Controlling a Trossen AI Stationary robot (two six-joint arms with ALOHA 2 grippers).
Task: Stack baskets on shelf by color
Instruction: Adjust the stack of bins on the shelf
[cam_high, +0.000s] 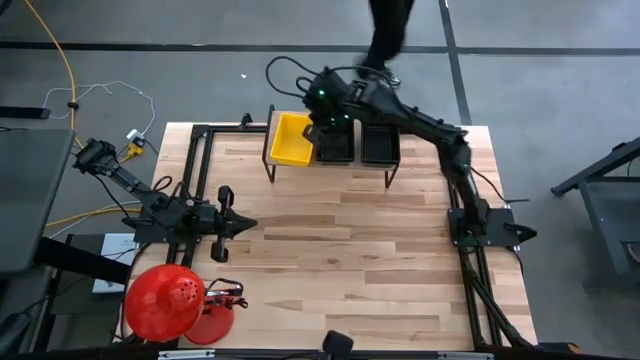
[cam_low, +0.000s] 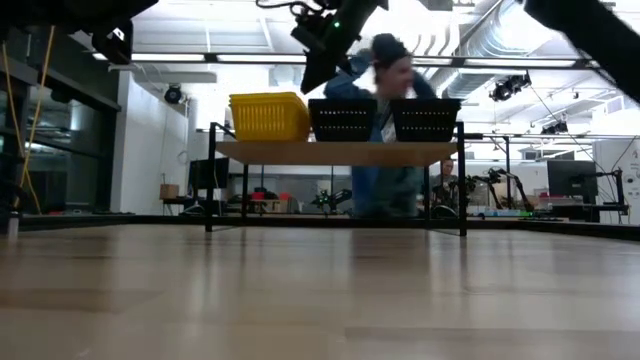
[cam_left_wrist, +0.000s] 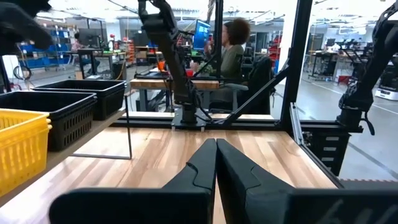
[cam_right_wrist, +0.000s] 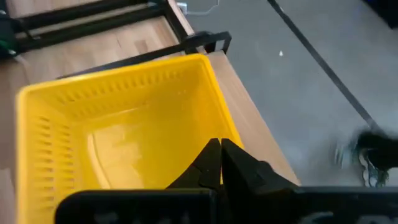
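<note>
The shelf (cam_high: 330, 166) stands at the far edge of the table (cam_high: 340, 260), toward twelve o'clock in the high view. On its plank sit three groups in a row: a yellow basket stack (cam_high: 291, 139) at the nine o'clock end, a black basket stack (cam_high: 335, 146) in the middle, and another black basket stack (cam_high: 381, 144) at the three o'clock end. The low view shows all three level on the plank, none hanging over.

The right tool (cam_right_wrist: 220, 163) hovers above the shelf, over the rim between the yellow and the middle black baskets. Its fingers are pressed together and empty; the right wrist view looks down at a slant into the yellow basket's open top. The left tool (cam_left_wrist: 216, 168) is held well above the table near nine o'clock, fingers together, holding nothing.

The sorting looks nearly or fully done, since no basket lies loose on the table. If the right arm is finishing a placement, the sound move is to lift straight up before swinging away, so that a finger does not catch the yellow rim and drag the stack toward the plank's edge. If another nudge is wanted, pushing on the long wall should square it best.

A person (cam_low: 385, 120) stands just behind the shelf, so the arm should stay clear of them.
</note>
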